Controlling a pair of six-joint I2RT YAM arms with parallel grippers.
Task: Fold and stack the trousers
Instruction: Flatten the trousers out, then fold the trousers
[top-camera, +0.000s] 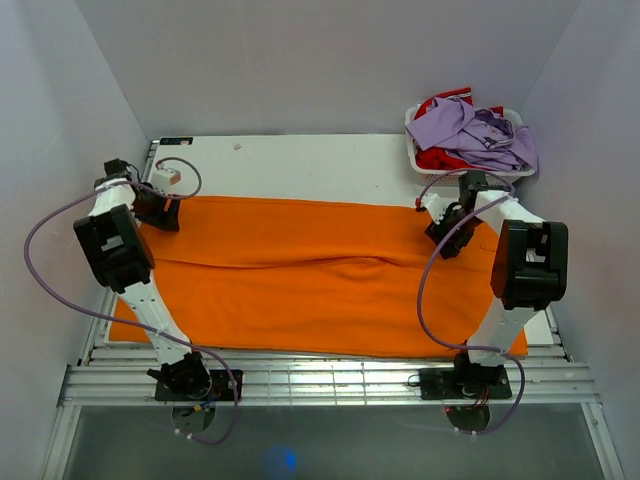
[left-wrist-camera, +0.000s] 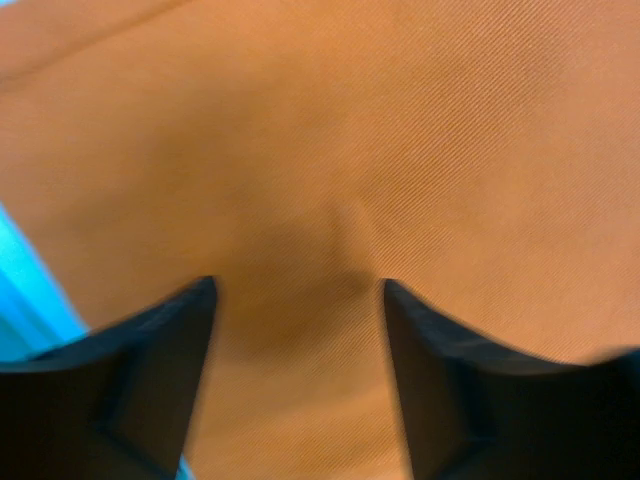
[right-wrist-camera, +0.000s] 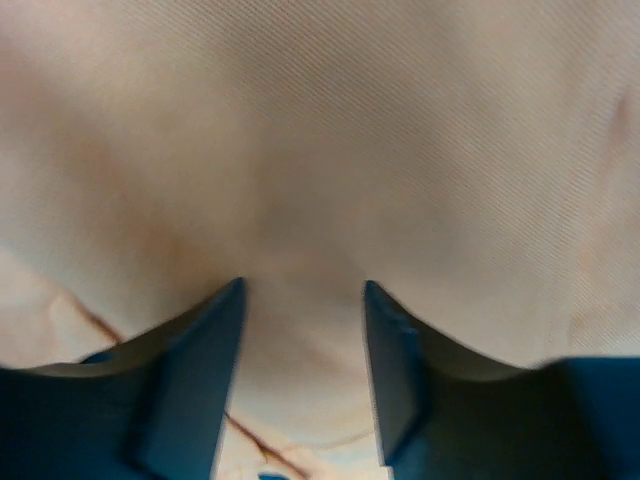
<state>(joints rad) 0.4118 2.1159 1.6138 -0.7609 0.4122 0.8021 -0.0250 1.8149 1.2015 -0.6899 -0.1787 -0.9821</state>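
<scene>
So the orange trousers (top-camera: 320, 290) lie flat on the table (top-camera: 300, 160), spread wide from one gripper to the other. The left gripper (top-camera: 160, 213) is on their far edge at one end. The right gripper (top-camera: 443, 235) is on the far edge at the other end. Both have their fingers (left-wrist-camera: 160, 340) apart and hold nothing, with cloth just under and between them. I think drawing back off the cloth comes next. Keep both open, then lift them away so the cloth stays as it lies.
</scene>
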